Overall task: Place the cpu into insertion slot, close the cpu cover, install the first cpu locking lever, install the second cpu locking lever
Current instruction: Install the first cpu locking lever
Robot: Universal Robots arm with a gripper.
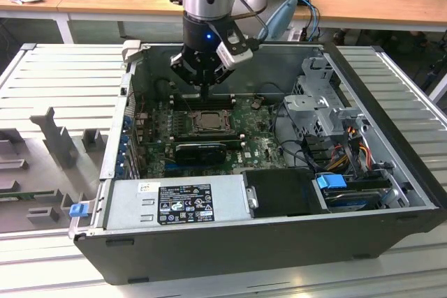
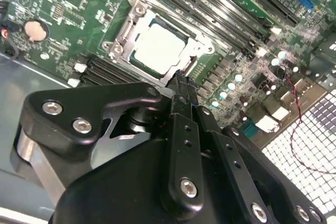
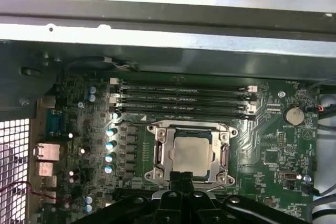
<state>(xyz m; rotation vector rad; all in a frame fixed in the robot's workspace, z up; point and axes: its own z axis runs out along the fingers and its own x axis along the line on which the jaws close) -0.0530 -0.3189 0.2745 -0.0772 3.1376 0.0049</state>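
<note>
The cpu [image 1: 207,122] [image 2: 160,45] [image 3: 191,153], a dull silver square chip, lies flat in the middle of the green board. The cpu cover [image 2: 122,29] [image 3: 162,153], a silver metal frame, lies down around it with the chip showing through its cut-out. The insertion slot is hidden beneath them. My gripper [image 1: 207,95] [image 2: 181,77] [image 3: 181,176] hangs just above the socket's edge, on the side nearer the case's back wall in the exterior view. Its black fingers are pressed together with nothing between them. I cannot tell how the locking levers stand.
Long black memory slots [image 3: 181,98] run beside the socket. A black card [image 1: 201,150] lies in front of it, with the power supply [image 1: 181,200] beyond. A drive cage [image 1: 321,109] with cables stands at the exterior view's right. Grey case walls [image 3: 157,40] enclose the board.
</note>
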